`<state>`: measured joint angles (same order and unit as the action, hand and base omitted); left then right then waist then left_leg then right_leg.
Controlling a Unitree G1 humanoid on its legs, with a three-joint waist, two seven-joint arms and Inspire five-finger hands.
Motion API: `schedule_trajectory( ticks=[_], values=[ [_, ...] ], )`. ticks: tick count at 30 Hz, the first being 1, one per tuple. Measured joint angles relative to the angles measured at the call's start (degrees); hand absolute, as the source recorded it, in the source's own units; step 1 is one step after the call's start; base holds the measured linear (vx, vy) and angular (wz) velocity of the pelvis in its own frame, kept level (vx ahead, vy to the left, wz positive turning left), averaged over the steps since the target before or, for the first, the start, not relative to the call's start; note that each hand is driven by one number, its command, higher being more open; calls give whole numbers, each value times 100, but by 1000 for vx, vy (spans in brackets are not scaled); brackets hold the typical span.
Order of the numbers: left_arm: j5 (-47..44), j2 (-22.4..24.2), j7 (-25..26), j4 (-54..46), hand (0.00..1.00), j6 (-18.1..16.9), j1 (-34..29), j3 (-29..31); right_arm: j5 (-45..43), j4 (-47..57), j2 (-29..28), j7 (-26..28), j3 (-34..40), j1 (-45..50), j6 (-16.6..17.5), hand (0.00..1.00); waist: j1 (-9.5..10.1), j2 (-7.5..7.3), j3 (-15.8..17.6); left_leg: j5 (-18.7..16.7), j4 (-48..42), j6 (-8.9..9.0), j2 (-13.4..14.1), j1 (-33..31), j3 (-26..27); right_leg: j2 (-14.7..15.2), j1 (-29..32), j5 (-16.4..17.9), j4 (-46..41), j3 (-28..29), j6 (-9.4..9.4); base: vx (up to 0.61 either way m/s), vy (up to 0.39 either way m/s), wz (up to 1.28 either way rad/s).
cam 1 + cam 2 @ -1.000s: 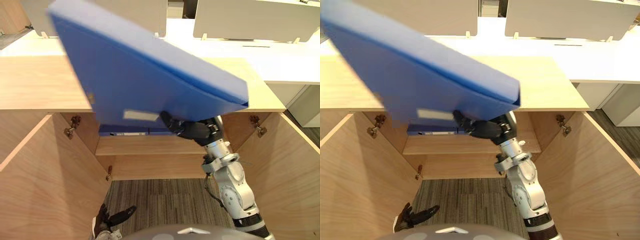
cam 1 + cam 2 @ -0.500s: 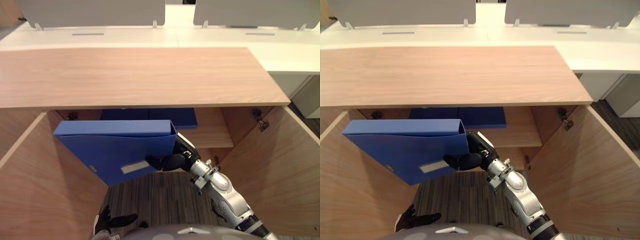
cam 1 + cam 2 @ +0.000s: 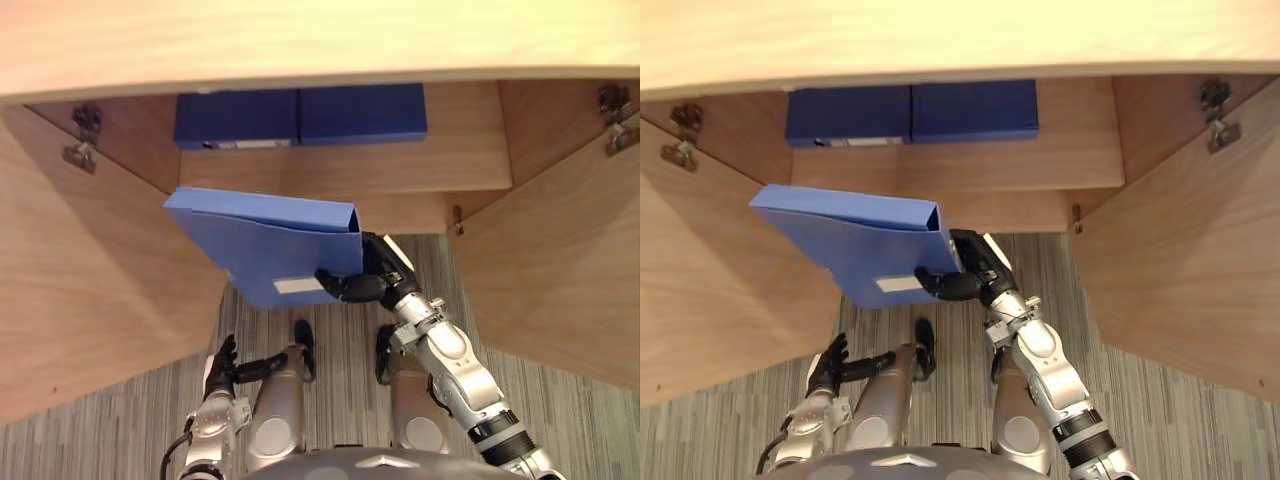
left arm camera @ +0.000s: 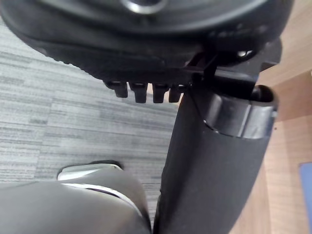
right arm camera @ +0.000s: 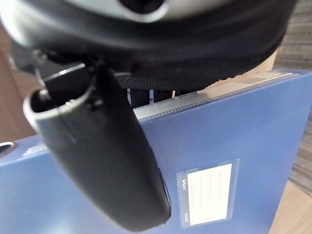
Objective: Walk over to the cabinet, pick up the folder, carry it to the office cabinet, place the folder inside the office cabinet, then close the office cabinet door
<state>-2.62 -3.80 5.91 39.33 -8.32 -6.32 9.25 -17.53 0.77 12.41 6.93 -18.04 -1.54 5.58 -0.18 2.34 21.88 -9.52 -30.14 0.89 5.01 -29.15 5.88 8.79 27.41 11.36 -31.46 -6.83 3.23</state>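
Item: blue folder (image 3: 262,252). Held clear of the office cabinet, in front of and below its shelf (image 3: 460,150). It is tilted, with the spine edge uppermost and a white label (image 5: 209,192) on the near face.

Holder: right hand (image 3: 368,284), below the shelf's front edge. It is closed on the folder's lower corner, with the thumb (image 5: 107,156) pressed on the labelled face and the fingers wrapped behind.

On the shelf: two more blue folders (image 3: 300,115) lying side by side at the back.

Either side of the shelf: two wooden doors, left (image 3: 90,290) and right (image 3: 560,270), both swung open.

Below the shelf: striped grey carpet (image 3: 120,440).

Other hand: left hand (image 3: 828,358), well below the shelf and low over the carpet. Its fingers are loosely extended and it is holding nothing.
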Motion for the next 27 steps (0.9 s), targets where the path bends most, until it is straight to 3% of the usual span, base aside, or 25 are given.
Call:
schedule_trajectory(
  ticks=[2, 6, 12, 18, 27],
  values=[
    [-4, 152, -29, -833, 100, -12, -222, -7, -4, 343, -78, -130, 197, -4, 1, 0, 44, 52, 190, -81, -325, 36, 100, -432, -12, 4, 405, 82, -286, -77, -17, -111, -18, -3],
    [-6, 259, -9, -1257, 100, -30, -177, -7, -118, 614, -268, -353, 443, -261, 54, 0, 132, 91, 291, -156, -737, 36, 215, -1030, -18, 0, 1045, 174, -749, -92, -85, -46, -35, -7],
    [-24, 553, 11, -1682, 100, -32, 163, -9, -1147, 449, -500, -729, 1100, -1234, 233, 0, 301, 116, 403, -261, -1179, 69, 338, -1784, -104, -17, 1782, 320, -1208, -170, -190, 0, -13, -1],
    [-142, 604, 159, -1873, 100, -28, 220, -3, -1966, -63, -541, -1052, 1620, -1929, 416, 0, 401, 123, 453, -315, -1271, 99, 340, -2022, -166, 8, 1998, 420, -1341, -222, -215, 6, -5, 4],
    [-188, 650, 309, -2126, 100, -9, 302, -26, -2967, -850, -464, -1590, 1981, -3179, 434, 0, 451, 130, 467, -305, -1223, 88, 286, -2104, -188, 117, 2034, 437, -1345, -379, -233, 12, 16, 5]
  ],
)
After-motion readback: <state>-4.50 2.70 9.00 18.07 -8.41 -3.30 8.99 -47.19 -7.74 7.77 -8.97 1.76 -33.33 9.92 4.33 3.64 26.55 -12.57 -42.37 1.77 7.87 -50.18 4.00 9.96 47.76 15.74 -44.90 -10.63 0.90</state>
